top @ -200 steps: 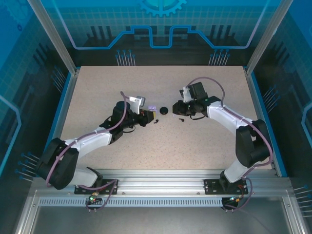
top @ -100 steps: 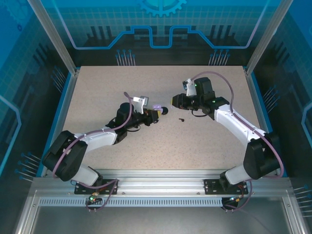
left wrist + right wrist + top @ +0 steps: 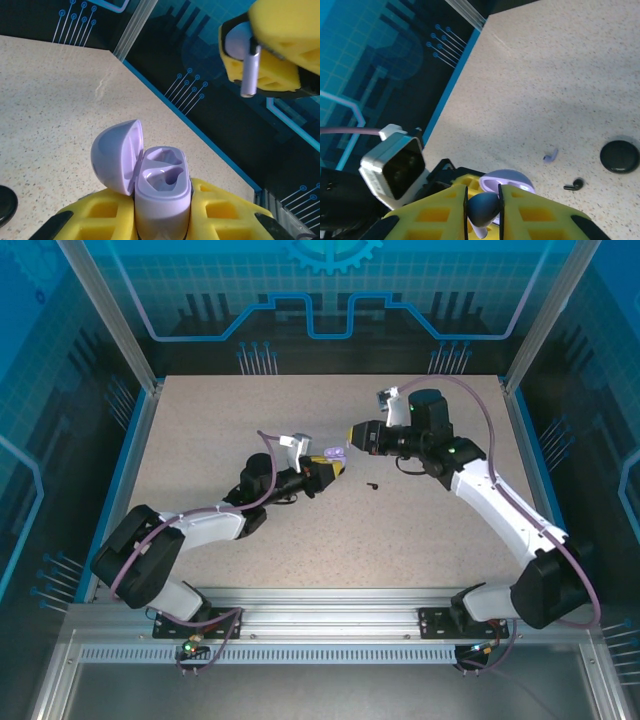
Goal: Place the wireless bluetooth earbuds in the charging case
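A: What are the yellow ribbed fingers (image 3: 220,212) of the left gripper (image 3: 161,215) doing?

B: They are clamping one rounded lavender plastic charging case (image 3: 162,182) between them. Its lid is standing open to the left of two moulded sockets.

A: And the right gripper (image 3: 482,197)?

B: Its yellow fingers (image 3: 540,217) are pinching one lavender plastic stemmed earbud (image 3: 482,209), narrow around the bulb. Seen from the left wrist, the stem is sticking out past the fingertips, above and to the right of the open case and apart from it.

A: How many earbuds are you counting?

B: Two lavender ones. One is being held, and a second lavender earbud (image 3: 550,155) is lying on the speckled beige tabletop (image 3: 560,75) beyond the right fingers, apart from both grippers.

A: Is anything else lying out there?

B: One small black hooked piece (image 3: 574,185) is lying just right of that loose earbud. One flat round black disc (image 3: 619,156) is sitting farther right, apart from it. Neither is touching any finger.
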